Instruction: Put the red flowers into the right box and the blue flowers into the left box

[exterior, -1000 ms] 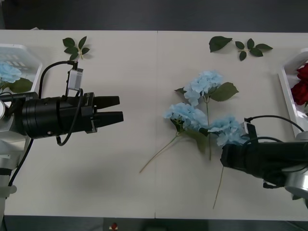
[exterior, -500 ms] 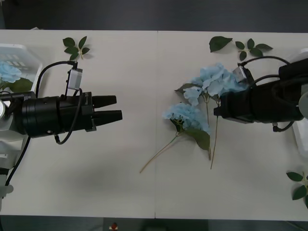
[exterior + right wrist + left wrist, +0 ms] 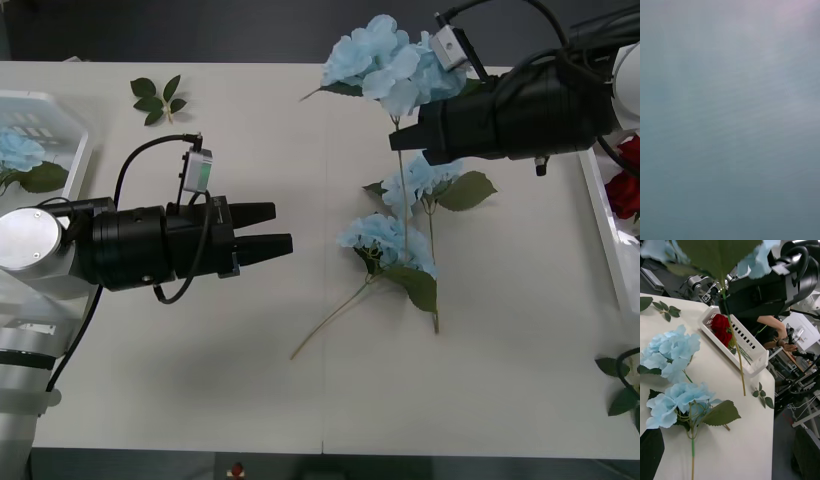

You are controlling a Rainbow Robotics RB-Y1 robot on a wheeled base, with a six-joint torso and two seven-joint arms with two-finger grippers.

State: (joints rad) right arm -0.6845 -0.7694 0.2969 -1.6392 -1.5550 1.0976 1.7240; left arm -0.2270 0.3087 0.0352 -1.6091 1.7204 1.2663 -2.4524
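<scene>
Aloft, blue flower in right gripper jaws

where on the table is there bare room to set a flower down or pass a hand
Bare table runs along the near edge, in front of the left gripper, and between that gripper and the leaf sprig. It is crowded mid-right, where two blue flowers lie under the right gripper and its lifted flower.

— What sort of place are we in?

— We take it for a robotics lab. Beyond the pale worktop we see another robot arm on a stand, trailing cables, metal-framed benches and a dark floor.
</scene>
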